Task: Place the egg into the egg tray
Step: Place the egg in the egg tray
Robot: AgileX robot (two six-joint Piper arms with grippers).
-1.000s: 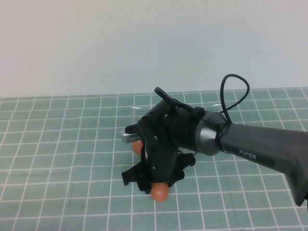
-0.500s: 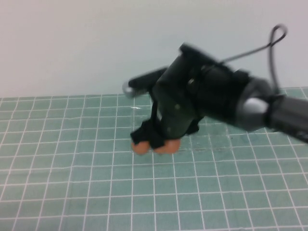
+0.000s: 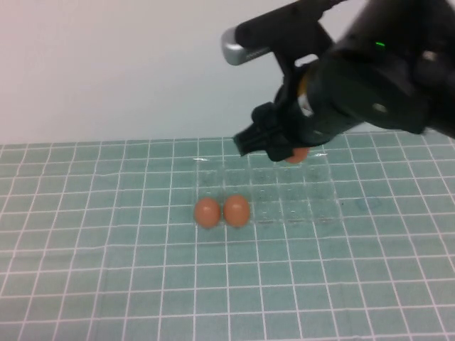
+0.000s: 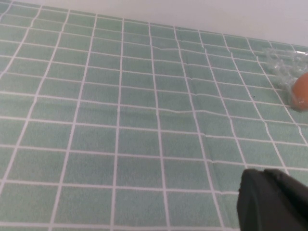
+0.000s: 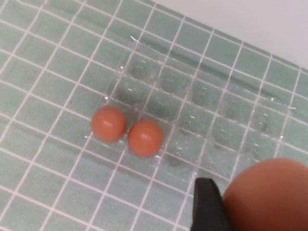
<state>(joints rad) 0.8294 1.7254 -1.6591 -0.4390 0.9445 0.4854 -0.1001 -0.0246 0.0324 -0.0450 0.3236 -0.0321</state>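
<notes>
Right gripper (image 3: pixel 284 150), fingers closed on egg (image 3: pixel 297 154), held above tray's (image 3: pixel 313 206) far-right cups, empty cups directly below; left gripper (image 4: pixel 269 202) low over surface, far from tray, fingers closed.

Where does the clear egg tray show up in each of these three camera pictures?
High view: the egg tray lies mid-table, below the right gripper, which holds an egg.
Left wrist view: only a corner shows at the right edge; the left gripper is dark at the bottom.
Right wrist view: it fills the middle.
Shared landmark: the tray's end egg.
</notes>
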